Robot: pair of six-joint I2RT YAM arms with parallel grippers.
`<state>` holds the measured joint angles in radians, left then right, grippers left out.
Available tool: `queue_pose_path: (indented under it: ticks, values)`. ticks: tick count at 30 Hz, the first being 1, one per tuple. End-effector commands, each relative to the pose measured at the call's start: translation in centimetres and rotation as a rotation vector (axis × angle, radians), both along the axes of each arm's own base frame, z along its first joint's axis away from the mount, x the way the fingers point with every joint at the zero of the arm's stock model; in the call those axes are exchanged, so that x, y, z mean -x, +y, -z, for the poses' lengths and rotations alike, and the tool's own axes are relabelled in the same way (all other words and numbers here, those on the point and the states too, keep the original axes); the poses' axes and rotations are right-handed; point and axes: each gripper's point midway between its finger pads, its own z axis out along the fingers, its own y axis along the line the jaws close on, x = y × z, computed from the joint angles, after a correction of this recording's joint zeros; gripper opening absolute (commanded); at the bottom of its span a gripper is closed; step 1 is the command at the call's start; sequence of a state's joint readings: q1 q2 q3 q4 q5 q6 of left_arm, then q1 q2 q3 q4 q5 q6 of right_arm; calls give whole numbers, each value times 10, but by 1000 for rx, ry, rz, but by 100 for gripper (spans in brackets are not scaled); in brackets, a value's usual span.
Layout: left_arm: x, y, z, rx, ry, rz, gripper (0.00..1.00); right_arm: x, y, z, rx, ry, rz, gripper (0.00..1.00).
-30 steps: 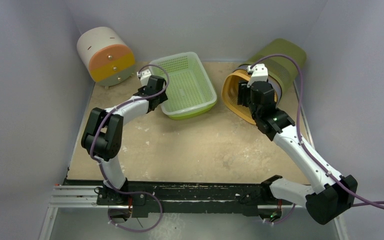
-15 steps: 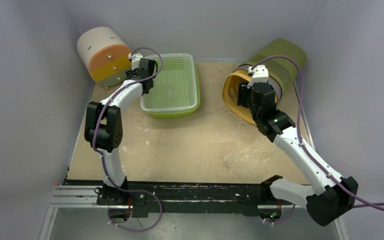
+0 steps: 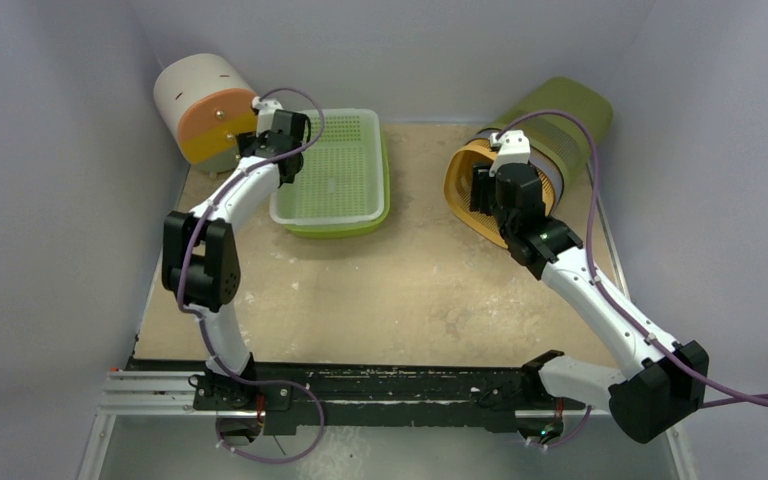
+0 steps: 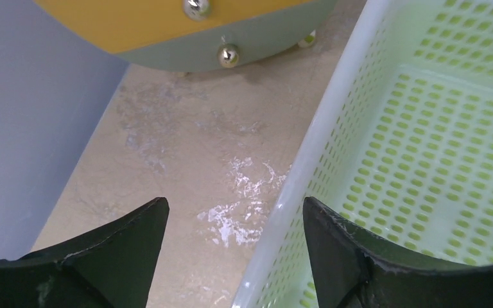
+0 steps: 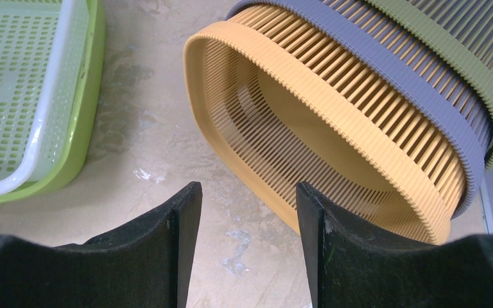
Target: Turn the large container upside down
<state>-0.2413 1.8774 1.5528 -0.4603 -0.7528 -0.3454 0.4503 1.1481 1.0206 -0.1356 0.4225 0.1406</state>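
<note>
Tray (image 3: 332, 175) sits upright on the tabletop (image 3: 410, 290), at the back, just left of centre. I judge it light, flexible, slick; best taken by its rim (image 4: 311, 144). My left end effector (image 4: 234, 205) is above that rim, apart, unclamped. Right end effector (image 5: 249, 189), apart, empty, faces baskets (image 5: 359, 119).

Left arm (image 3: 230, 205) is bent at the elbow, reaching far back-left. Right arm (image 3: 600, 300) stretches out back-right. Left gripper (image 4: 234, 204) and right gripper (image 5: 248, 187) both have jaws apart.
</note>
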Motion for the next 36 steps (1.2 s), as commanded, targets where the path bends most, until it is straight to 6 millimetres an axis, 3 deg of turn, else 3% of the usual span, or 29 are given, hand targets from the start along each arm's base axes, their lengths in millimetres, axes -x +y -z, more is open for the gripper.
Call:
queue_pose_path:
  ticks: [1, 3, 9, 14, 18, 29, 36]
  values:
    - [17, -24, -86, 113, -211, 95, 74, -7, 4, -7, -40, -40, 1, 59]
    - [29, -54, -95, 172, -231, 179, 71, -8, 5, -3, -38, -32, 4, 59]
    - [57, -181, -86, 457, -242, 563, 72, -9, 3, 6, -41, -9, 26, 65]
    - [60, -231, -64, 519, -208, 663, 73, -8, -6, 4, -49, 2, 96, 73]
    - [55, -252, -42, 483, -190, 647, 76, -7, -11, 0, -54, -12, 123, 78]
    - [34, -281, 8, 470, -172, 572, 78, -7, -14, 2, -40, -8, 121, 80]
    - [25, -269, 41, 358, -113, 501, 79, -4, -15, 2, -39, -11, 110, 80]
